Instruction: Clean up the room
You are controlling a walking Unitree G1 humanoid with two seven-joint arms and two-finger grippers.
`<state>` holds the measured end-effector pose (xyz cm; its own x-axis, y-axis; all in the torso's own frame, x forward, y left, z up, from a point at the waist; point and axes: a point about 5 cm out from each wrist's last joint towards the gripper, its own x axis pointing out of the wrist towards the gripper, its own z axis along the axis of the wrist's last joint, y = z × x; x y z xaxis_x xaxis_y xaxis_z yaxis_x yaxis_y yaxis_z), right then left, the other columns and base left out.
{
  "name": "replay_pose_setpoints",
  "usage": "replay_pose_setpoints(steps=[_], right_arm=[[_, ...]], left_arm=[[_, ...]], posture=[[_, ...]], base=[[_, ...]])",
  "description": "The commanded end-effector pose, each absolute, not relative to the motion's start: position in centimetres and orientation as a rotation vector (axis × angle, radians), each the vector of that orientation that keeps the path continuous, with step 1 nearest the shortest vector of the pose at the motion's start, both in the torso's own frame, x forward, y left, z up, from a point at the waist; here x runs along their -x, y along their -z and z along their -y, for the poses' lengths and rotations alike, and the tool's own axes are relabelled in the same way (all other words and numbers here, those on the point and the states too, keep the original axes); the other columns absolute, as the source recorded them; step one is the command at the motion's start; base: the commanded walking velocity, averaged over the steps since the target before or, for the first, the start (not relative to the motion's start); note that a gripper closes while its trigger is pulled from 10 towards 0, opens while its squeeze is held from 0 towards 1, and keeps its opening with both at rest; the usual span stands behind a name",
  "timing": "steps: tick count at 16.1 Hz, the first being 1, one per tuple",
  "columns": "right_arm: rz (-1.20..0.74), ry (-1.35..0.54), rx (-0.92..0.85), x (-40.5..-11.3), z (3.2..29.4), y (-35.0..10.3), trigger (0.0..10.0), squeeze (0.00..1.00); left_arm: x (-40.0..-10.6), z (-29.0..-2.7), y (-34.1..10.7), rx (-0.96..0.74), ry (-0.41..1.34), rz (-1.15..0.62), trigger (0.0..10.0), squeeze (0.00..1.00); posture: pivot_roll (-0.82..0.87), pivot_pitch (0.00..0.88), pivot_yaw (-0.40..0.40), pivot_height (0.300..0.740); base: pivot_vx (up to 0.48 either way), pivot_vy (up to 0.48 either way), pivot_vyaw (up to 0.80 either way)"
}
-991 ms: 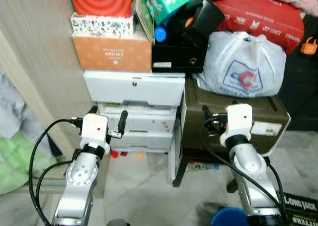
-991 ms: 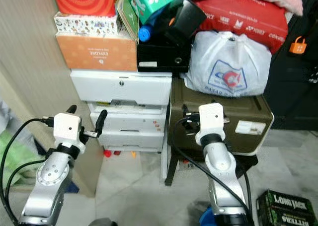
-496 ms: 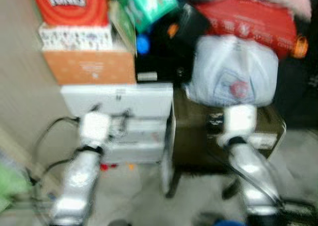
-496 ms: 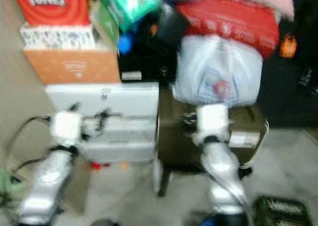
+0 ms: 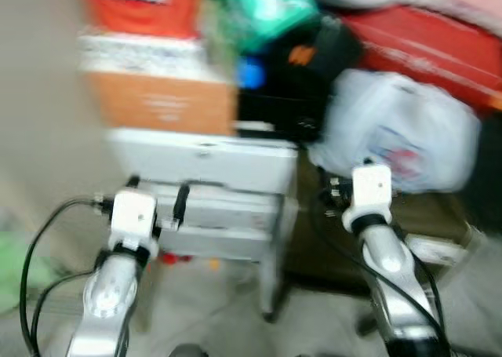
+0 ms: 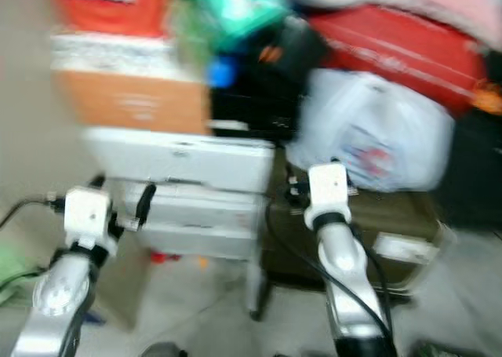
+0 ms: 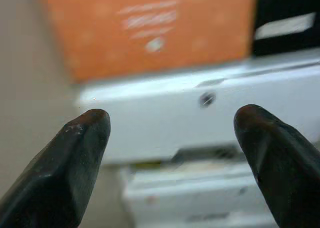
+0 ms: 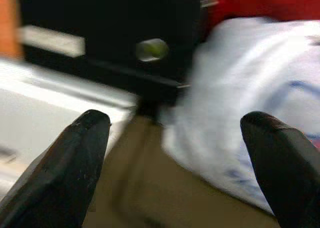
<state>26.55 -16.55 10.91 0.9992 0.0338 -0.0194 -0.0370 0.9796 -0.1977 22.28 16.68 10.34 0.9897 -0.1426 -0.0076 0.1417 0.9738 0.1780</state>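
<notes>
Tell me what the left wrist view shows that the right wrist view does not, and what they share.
The left wrist view has the orange box above the white drawer unit, with its round lock between the open left claw fingers. The right wrist view has the white plastic bag lying on the brown case, below something red, seen past the open right claw. Both include a black box with a pale label and two black fingers spread apart, holding nothing.

Even, soft indoor light, no hard shadows or glare. Both eye views heavily motion-blurred; box lettering unreadable. Wrist views: black fingers (image 7: 75,158) close and soft-edged, the white drawers (image 7: 200,112) and plastic bag (image 8: 260,118) behind smeared.
</notes>
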Motion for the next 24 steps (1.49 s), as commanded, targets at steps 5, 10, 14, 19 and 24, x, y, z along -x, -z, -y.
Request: replay_pose_setpoints(steps=[5,10,14,19,24], right_arm=[[-0.030,0.019,0.210,-26.3,18.1,-10.9,10.0,0.00],[-0.031,0.013,0.202,-26.5,17.7,-10.8,10.0,0.00],[-0.130,-0.074,0.184,-24.3,17.7,-8.7,10.0,0.00],[-0.303,-0.166,0.177,-22.8,18.4,-6.0,10.0,0.00],[-0.426,-0.334,0.158,-22.2,17.6,-4.9,10.0,0.00]], left_arm=[[-19.2,-16.7,-10.1,-0.209,0.174,-0.026,10.0,0.00],[-18.0,-19.1,-10.2,-0.306,0.010,-0.023,10.0,0.00],[-18.1,-19.6,-10.0,-0.346,-0.023,-0.031,10.0,0.00],[-18.8,-19.8,-9.9,-0.345,-0.053,-0.046,10.0,0.00],[-18.6,-20.8,-7.5,-0.243,-0.165,-0.205,10.0,0.00]], posture=[[0.01,0.000,-0.052,0.740],[0.01,0.000,-0.046,0.740],[0.01,0.000,-0.039,0.740],[0.00,0.000,-0.034,0.740],[0.00,0.000,-0.041,0.740]], base=[[0.000,0.000,0.80],[0.000,0.000,0.80],[0.000,0.000,0.80],[0.000,0.000,0.80],[0.000,0.000,0.80]])
